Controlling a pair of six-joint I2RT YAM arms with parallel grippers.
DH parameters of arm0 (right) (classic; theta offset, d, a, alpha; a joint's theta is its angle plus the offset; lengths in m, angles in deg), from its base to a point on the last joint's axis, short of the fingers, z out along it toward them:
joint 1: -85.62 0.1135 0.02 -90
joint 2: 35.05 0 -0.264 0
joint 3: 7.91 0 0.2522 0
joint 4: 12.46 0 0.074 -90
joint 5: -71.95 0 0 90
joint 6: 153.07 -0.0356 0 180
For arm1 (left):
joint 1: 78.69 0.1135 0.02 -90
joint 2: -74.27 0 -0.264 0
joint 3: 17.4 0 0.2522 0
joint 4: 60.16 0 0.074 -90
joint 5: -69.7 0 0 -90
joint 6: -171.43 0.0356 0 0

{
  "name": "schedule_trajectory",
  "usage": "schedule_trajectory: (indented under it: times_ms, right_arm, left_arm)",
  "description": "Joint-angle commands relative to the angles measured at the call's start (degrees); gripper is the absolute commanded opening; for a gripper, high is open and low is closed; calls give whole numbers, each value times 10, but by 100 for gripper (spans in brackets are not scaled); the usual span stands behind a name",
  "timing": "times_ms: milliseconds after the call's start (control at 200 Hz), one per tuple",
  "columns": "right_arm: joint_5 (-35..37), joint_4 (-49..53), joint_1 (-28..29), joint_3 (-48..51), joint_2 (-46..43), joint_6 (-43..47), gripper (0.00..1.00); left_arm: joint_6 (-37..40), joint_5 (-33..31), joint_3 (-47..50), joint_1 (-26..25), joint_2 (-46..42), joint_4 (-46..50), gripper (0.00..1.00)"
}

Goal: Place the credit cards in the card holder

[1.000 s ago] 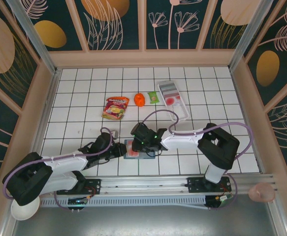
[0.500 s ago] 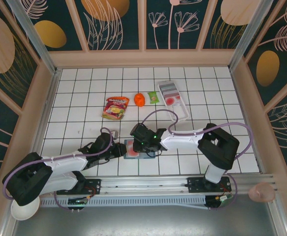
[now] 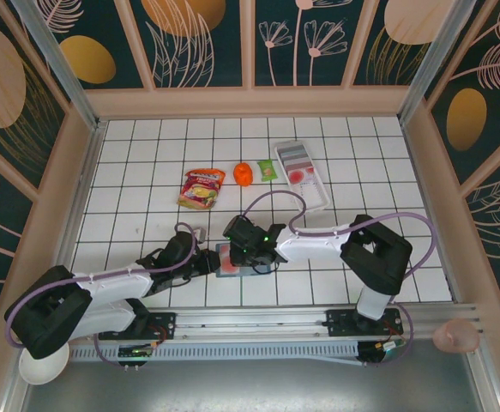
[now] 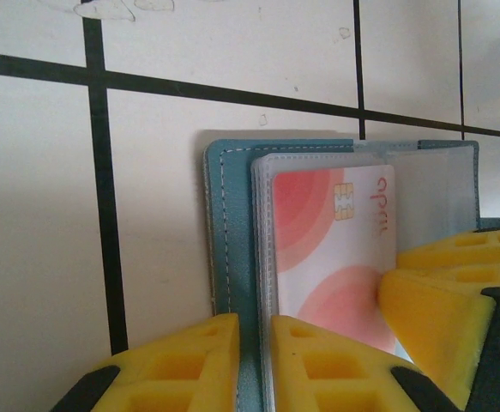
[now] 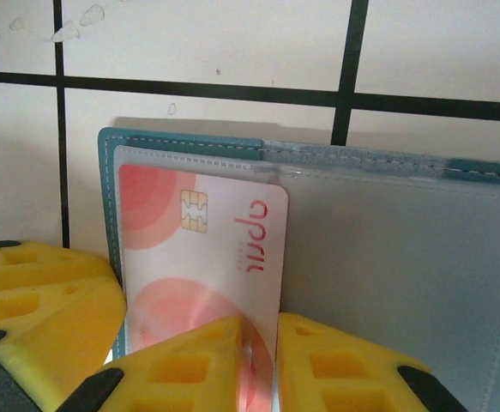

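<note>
Right gripper [image 5: 261, 333] nearly shut, nipping edge of pale plastic credit card [image 5: 198, 257] w/ pink-red discs | card at clear sleeve of flat dark-teal card holder [image 5: 181, 140], on white tiles [image 5: 232, 51] | left gripper [image 4: 254, 333] pinches holder's edge | we judge card light, stiff, slick: grip by edge, slide flat

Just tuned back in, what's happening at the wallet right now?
Both arms are at the open card holder. The left gripper is shut on its teal edge, holding it in place. The right gripper pinches the side edge of a credit card with pink circles, which looks tucked at least partly under the clear sleeve. How deep it sits is hard to tell.
</note>
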Motion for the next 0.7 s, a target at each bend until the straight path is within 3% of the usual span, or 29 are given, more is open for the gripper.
schedule_trajectory:
  times_ms: [0,275,691]
  right_arm:
    - [1,-2,14,-25,3,12,23]
    - [101,97,14,-7,-62,9,31]
    - [104,111,15,10,-42,-1,34]
  left_arm:
    - [4,10,10,-4,12,8,19]
    - [5,2,10,-4,0,19,19]
    - [6,2,6,-4,2,26,19]
